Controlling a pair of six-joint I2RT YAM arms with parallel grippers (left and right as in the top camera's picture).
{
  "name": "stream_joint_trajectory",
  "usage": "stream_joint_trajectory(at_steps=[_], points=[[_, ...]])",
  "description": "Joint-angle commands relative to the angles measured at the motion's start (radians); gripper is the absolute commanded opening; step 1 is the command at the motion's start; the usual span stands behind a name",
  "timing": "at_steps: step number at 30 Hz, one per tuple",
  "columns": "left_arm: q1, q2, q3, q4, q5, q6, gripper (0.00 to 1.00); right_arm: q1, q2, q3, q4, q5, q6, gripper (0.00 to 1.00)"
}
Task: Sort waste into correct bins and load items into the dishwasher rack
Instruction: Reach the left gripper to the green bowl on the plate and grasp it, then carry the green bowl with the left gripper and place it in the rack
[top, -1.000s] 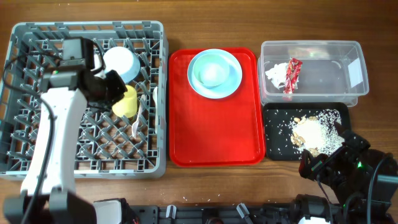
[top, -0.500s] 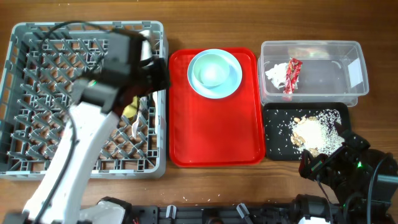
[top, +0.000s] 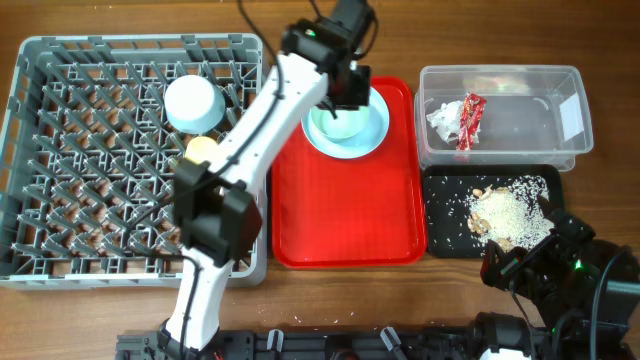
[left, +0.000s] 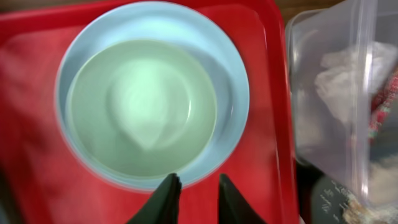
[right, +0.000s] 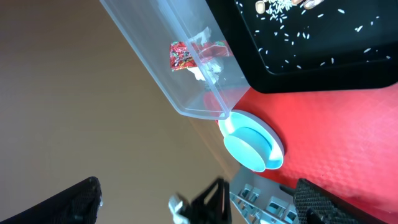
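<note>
A light blue plate (top: 345, 118) lies at the far end of the red tray (top: 340, 210). My left gripper (top: 346, 98) hangs over it. In the left wrist view the plate (left: 149, 93) takes up much of the frame and my left gripper (left: 196, 186) sits at its near rim, jaws slightly apart with nothing between them. The grey dishwasher rack (top: 140, 42) holds an upturned pale bowl (top: 192, 103) and a yellow cup (top: 200, 148). The clear tub (top: 520, 150) holds the napkin (top: 441, 118) and red wrapper (top: 470, 120). Rice scraps (top: 505, 212) lie on the black tray (top: 445, 230). My right gripper (top: 520, 265) rests near the table's front right, wide open and holding nothing.
The left arm stretches from the table's front edge across the rack's right side to the red tray. The right wrist view shows my right gripper (right: 196, 183) aimed past the tub (right: 161, 68), black tray (right: 323, 68) and plate (right: 252, 146).
The left arm has swung right from above the rack to over the plate on the red tray, and its jaws have parted a little. The right arm has stayed still.
</note>
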Motion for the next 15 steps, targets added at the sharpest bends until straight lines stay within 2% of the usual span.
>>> stream_joint_trajectory(at_steps=[1,9,14,15], points=[[-0.058,0.082,0.026,0.075,-0.159,0.024,0.25,-0.006,-0.005,0.008,-0.003,-0.008,0.051,1.0],[-0.096,0.183,0.021,0.149,-0.282,0.023,0.22,-0.006,-0.005,0.008,-0.009,-0.008,0.052,1.0],[-0.093,0.239,0.018,0.156,-0.284,0.023,0.2,-0.006,-0.005,0.008,-0.009,-0.008,0.051,1.0],[-0.094,0.246,0.018,0.153,-0.284,0.024,0.17,-0.006,-0.005,0.008,-0.009,-0.008,0.052,0.99]])
